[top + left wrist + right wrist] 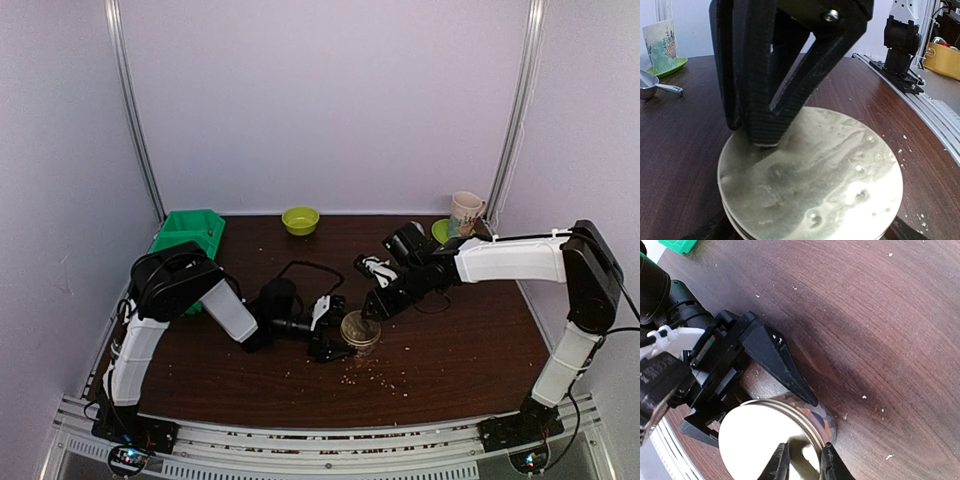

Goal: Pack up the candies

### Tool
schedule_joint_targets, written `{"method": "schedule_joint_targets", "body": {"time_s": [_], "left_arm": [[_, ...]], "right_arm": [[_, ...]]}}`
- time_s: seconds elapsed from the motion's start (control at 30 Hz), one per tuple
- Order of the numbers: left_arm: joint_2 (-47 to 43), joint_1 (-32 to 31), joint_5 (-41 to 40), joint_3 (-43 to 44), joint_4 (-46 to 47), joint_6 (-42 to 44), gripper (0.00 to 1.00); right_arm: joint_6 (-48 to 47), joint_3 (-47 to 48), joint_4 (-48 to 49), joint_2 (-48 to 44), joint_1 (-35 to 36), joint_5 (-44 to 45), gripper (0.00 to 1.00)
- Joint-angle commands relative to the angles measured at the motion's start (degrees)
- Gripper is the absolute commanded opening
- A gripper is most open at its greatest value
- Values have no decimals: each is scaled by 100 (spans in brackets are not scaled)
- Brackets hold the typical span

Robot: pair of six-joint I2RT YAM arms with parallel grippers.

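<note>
Nearest to you, pale crumbs (385, 378) lie scattered on the table (470, 350). Just behind them stands the jar (360, 335). The candies (816, 413) are inside it; you can see their orange and brown colours through the glass wall, under the rim. A metal lid (810, 175) lies on the mouth of the jar.

The left gripper (335, 340) grasps the jar from the side, with one finger (777, 360) flat against the wall and the other on the opposite side. The right gripper (806, 460) reaches from above, and its fingertips (762, 125) touch the lid near the edge. They stand close together with only a narrow gap and nothing between them. They are not fully closed.

I judge that the filling is done and the step in hand is closing the jar. The next move calls for a gentle push straight down, so that the lid sits flat and centred while the left side holds firm. If you push off-centre, the lid may tip or slide.

Farther back you find a metal scoop (655, 86) and a mug (465, 212) on a green saucer (667, 67). At the far edge are a green bowl (300, 220) and a green bin (190, 232). None of these seems to be needed now.
</note>
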Motion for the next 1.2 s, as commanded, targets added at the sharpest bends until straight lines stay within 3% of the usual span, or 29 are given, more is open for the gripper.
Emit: {"method": "schedule_joint_targets", "body": {"time_s": [0.0, 0.8, 1.17], "left_arm": [[347, -35, -45, -45, -871, -221, 84], [351, -31, -91, -10, -965, -209, 84], [349, -31, -45, -16, -970, -196, 84]], "right_arm": [[67, -221, -186, -178, -6, 225, 22], [426, -1016, -51, -1012, 124, -35, 20], [395, -478, -268, -1166, -67, 296, 39]]}}
